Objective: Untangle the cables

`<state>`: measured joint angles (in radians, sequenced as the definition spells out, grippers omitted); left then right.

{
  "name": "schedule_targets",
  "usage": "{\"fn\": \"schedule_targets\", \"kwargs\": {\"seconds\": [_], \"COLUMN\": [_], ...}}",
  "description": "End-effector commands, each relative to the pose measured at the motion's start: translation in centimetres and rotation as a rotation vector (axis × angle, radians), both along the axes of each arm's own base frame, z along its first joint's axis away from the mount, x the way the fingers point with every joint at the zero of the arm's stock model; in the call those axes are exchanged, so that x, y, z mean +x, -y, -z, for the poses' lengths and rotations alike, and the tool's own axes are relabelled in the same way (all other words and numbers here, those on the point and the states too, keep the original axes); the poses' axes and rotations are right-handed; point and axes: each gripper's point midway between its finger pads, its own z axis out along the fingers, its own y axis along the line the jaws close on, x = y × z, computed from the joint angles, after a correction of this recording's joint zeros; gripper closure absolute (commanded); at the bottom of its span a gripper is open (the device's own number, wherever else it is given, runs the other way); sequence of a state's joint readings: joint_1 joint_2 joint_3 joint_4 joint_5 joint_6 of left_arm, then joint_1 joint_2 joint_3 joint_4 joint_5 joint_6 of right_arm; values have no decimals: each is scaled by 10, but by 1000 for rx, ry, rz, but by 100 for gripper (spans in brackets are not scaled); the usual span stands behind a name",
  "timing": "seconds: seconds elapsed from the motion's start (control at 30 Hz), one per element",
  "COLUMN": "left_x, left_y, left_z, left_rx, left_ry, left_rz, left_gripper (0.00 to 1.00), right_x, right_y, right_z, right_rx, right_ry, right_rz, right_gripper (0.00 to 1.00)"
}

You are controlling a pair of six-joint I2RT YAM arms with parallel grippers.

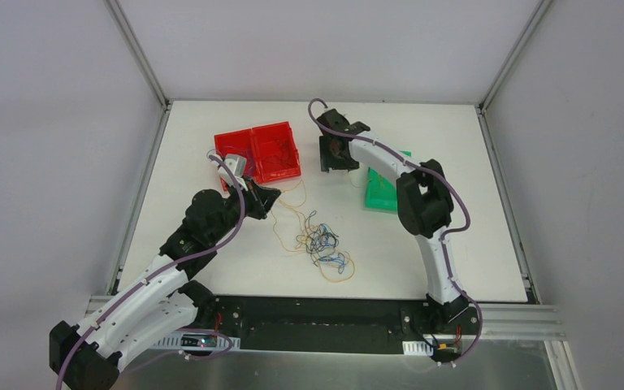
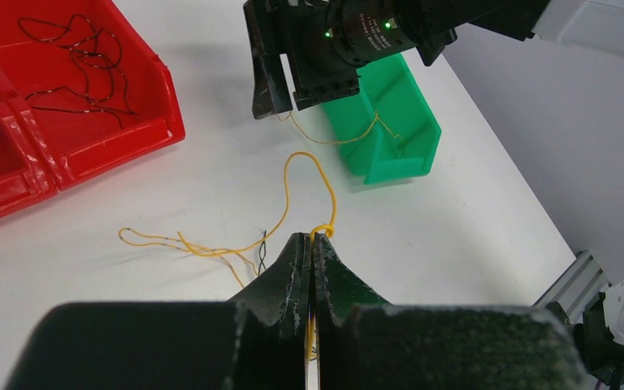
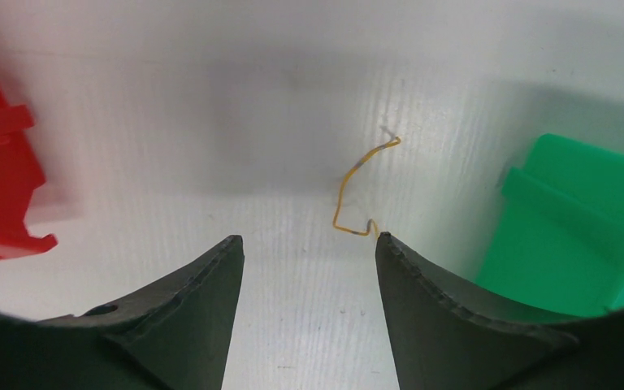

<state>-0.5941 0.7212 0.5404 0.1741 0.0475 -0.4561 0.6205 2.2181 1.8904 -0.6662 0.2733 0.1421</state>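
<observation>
Looking down from the top camera, the cables [image 1: 322, 244] lie as a loose knot of yellow, blue and black strands at the middle of the table [image 1: 471, 244], low in the frame. The red bins [image 1: 262, 153] sit at upper left and the green bin [image 1: 383, 195] at right of centre. The left gripper [image 1: 262, 200] hangs between the red bins and the knot, and the right gripper [image 1: 335, 153] is higher up beside the green bin. Neither claw's state can be read from this height.

From the left wrist, the left gripper's fingers are pressed together on a yellow wire [image 2: 309, 156]. It rises in a loop above the tips, while another length trails off to the left across the table. The larger red bin at upper left holds black strands, and a blue one shows at the far left edge. At top centre, a second yellow strand [image 2: 335, 140] runs from the right gripper toward the green bin.

From the right wrist, the right gripper's fingers stand well apart and grip nothing. A kinked yellow piece [image 3: 346, 188] lies on the table between them, its near end just beside the right-hand fingertip [image 3: 386, 244]. Whether they touch I cannot tell.

The step in hand looks like grasping the kinked yellow piece with the right gripper while the left holds still. Any pull on the left gripper's wire should be slow and low, away from the pile. If blue or black strands begin to drag along, stop and let the open claw pin the knot.
</observation>
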Motion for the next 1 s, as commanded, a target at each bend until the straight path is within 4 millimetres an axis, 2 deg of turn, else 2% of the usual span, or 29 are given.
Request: {"fn": "schedule_targets", "kwargs": {"seconds": [0.0,0.13,0.3,0.5,0.63,0.73,0.97], "left_x": [0,0,0,0,0,0,0], "left_y": [-1,-1,-1,-1,-1,0,0], "left_z": [-7,-6,-6,-6,-6,-7,-7], "left_rx": [0,0,1,3,2,0,0], "left_ry": [31,31,29,30,32,32,31], "left_rz": [2,3,4,3,4,7,8], "left_gripper": [100,100,100,100,100,100,100], "right_x": [6,4,1,-1,-3,-4,-11], "right_y": [17,29,26,25,24,25,24], "right_z": [-3,12,28,31,19,3,-35], "right_rx": [1,-31,-9,25,45,60,154], "right_ry": [5,-22,-49,-74,-63,-40,11], "right_rz": [107,125,116,129,130,126,88], "right_gripper": [36,37,42,64,90,100,100]}}
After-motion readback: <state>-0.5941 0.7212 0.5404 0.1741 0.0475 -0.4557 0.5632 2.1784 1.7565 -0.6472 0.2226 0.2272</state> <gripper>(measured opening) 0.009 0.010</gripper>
